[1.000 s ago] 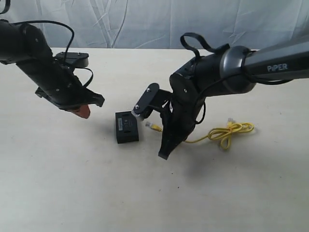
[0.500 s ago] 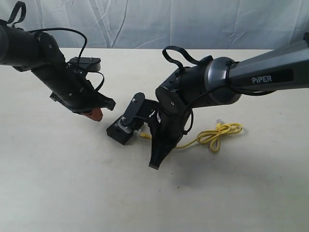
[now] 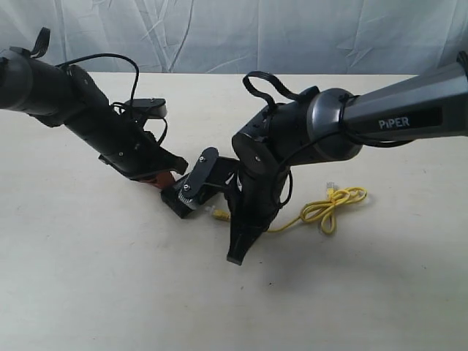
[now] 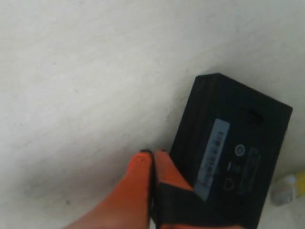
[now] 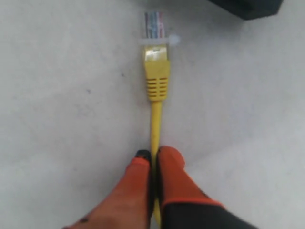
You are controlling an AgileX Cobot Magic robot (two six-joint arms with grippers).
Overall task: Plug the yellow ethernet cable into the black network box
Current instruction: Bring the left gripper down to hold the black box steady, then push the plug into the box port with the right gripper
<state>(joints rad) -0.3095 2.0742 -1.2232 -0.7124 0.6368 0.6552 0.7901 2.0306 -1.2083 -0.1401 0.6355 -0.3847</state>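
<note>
The right claw (image 5: 152,156) is pinched narrow on the yellow cable (image 5: 156,81). The cord runs straight out from between its orange fingers (image 5: 138,176) to a ribbed yellow boot and a clear plug (image 5: 155,24). The plug lies flat on the pale table (image 5: 62,71) and is not in any socket; a corner of the black box (image 5: 248,7) shows just beyond it, off to one side. The left claw (image 4: 151,155) has its two orange tips pressed together with nothing between them. They sit against a long edge of the box (image 4: 238,119), beside its pale label strip (image 4: 212,152). In the exterior view the box (image 3: 174,200) lies just left of the frame's centre, under the right arm's wrist. The left claw (image 3: 164,179) is at its upper-left edge and the plug (image 3: 218,214) is just to its right. From there the cable trails right to a looped bundle (image 3: 333,206) at mid-right.
</note>
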